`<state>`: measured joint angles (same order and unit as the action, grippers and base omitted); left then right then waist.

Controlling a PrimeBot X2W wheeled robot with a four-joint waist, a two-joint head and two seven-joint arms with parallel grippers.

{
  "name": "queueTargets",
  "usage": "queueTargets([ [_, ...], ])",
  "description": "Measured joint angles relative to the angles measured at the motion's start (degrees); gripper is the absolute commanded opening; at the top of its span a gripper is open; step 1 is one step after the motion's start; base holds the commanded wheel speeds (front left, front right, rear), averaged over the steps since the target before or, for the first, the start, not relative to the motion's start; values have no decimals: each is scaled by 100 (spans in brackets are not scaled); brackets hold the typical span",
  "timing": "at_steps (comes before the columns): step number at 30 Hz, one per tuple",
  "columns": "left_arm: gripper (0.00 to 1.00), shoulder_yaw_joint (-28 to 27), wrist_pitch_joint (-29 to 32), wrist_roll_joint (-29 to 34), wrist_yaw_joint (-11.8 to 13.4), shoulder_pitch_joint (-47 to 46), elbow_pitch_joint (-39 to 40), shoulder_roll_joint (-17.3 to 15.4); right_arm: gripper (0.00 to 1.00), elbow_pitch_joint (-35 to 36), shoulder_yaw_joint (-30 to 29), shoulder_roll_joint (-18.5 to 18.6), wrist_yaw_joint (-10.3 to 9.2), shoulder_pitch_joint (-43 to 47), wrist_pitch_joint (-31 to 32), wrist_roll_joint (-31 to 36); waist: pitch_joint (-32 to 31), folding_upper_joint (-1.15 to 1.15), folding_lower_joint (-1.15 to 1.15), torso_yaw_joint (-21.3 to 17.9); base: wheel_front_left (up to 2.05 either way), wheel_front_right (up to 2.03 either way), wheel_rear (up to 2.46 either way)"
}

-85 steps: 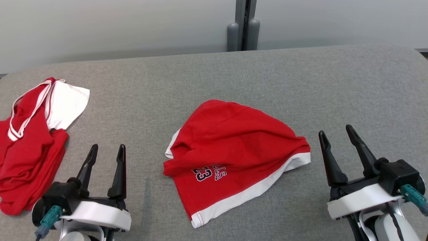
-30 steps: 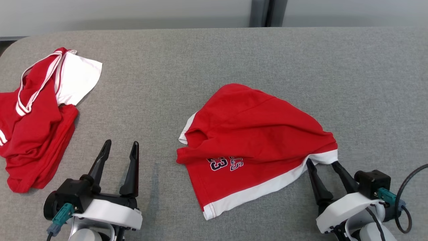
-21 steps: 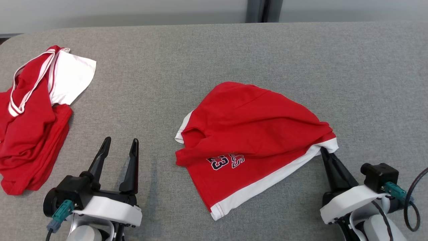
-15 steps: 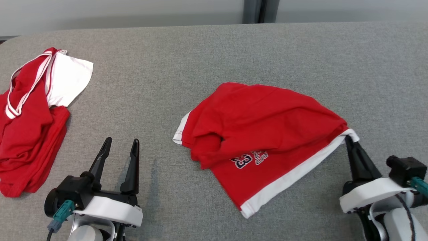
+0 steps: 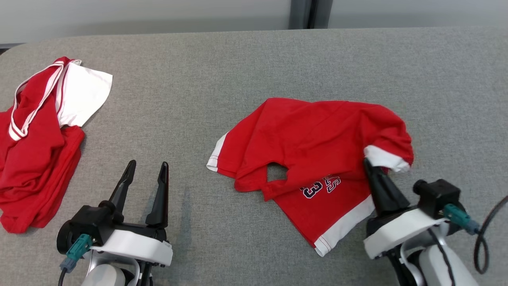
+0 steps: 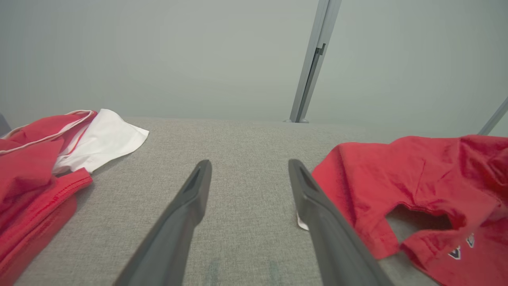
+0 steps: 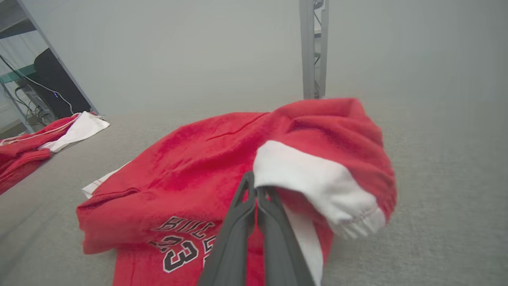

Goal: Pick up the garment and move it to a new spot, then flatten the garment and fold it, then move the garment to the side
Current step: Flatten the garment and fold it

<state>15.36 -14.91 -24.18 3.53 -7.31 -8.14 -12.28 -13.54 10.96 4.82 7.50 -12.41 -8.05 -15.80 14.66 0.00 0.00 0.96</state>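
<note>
The garment (image 5: 313,147) is a red pair of shorts with white hem bands and a dark "23" print, lying crumpled on the grey table a little right of centre. My right gripper (image 5: 367,162) is shut on its white hem corner, which hangs lifted and curled over the fingertips (image 7: 254,186). The rest of the garment (image 7: 178,174) trails on the cloth. My left gripper (image 5: 147,167) stands open at the lower left, apart from the garment (image 6: 416,186), with nothing between its fingers (image 6: 194,194).
A second red and white garment (image 5: 35,131) lies heaped at the table's left edge. The grey fabric table (image 5: 238,71) stretches back to a pale wall with a metal post (image 5: 301,14). A dark cable (image 5: 484,234) loops by my right wrist.
My right gripper closed on the white hem corner and pulled it up, first to the right and then back left, dragging the garment right and folding the corner over. The left arm stayed put.
</note>
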Motion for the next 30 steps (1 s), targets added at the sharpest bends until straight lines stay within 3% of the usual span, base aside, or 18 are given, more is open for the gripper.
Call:
queueTargets([
  [7,100,16,-7,11,-48,-37,-23,35,0,-622,757,-85,0,-193,44,-304,76,0,0,97,0,0,0],
  [17,100,-4,-7,59,-120,-120,-100,121,3,-1599,955,-96,0,-728,-315,-576,101,0,0,234,0,0,0],
  [18,100,-8,-7,59,-121,-120,-111,136,41,-1650,975,-88,0,-726,-334,-595,86,0,0,237,0,0,0],
  [19,100,-12,-7,60,-123,-117,-125,151,100,-1667,987,-78,0,-719,-365,-599,66,0,0,237,0,0,0],
  [30,100,-93,-7,100,-145,133,-188,168,100,-1128,818,77,0,20,-498,-600,-295,0,0,84,0,0,0],
])
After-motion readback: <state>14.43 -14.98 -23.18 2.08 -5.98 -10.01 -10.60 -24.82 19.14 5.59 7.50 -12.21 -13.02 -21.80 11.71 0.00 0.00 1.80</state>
